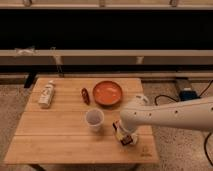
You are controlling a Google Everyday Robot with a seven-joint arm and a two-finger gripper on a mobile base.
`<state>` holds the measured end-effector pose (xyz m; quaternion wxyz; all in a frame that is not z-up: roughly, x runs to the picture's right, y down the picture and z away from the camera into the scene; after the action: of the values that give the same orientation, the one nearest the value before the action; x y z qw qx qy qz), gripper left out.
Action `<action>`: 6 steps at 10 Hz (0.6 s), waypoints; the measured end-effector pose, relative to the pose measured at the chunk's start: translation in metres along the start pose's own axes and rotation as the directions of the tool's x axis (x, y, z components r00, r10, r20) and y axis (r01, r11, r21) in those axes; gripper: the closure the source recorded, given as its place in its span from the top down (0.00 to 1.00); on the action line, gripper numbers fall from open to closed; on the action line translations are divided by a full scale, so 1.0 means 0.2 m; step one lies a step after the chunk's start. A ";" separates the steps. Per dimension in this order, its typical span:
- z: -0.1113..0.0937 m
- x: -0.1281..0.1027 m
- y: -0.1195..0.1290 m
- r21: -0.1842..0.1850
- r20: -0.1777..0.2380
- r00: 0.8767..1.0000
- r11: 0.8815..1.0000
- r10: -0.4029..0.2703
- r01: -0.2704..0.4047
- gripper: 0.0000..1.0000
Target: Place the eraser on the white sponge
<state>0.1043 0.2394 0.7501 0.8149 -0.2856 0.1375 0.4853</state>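
The arm (170,116) reaches in from the right, its bulk hiding part of the table's (60,140) near right. The gripper (123,135) is low there, at the eraser (126,139); whether its jaws grip it I cannot tell. The sponge (140,99) peeks out behind the arm, mostly hidden. The cup (94,119) stands just left.

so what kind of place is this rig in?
Likely a lab or test space, not a home: a lone wooden table on speckled floor beside a dark railed wall, cables and a blue box at right. The gripper is low over the table's right front.
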 end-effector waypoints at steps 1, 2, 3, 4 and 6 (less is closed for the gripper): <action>0.01 0.01 -0.02 0.003 0.001 1.000 1.000 0.018 -0.018 0.19; 0.03 0.03 -0.03 0.006 0.003 0.999 0.999 0.035 -0.035 0.29; 0.04 0.05 -0.05 0.015 0.004 0.998 0.998 0.056 -0.056 0.40; 0.05 0.06 -0.08 0.025 0.005 0.998 0.997 0.070 -0.070 0.52; 0.06 0.06 -0.10 0.039 0.004 0.997 0.996 0.081 -0.081 0.68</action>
<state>0.1264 0.2477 0.7608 0.8001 -0.2634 0.1572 0.5155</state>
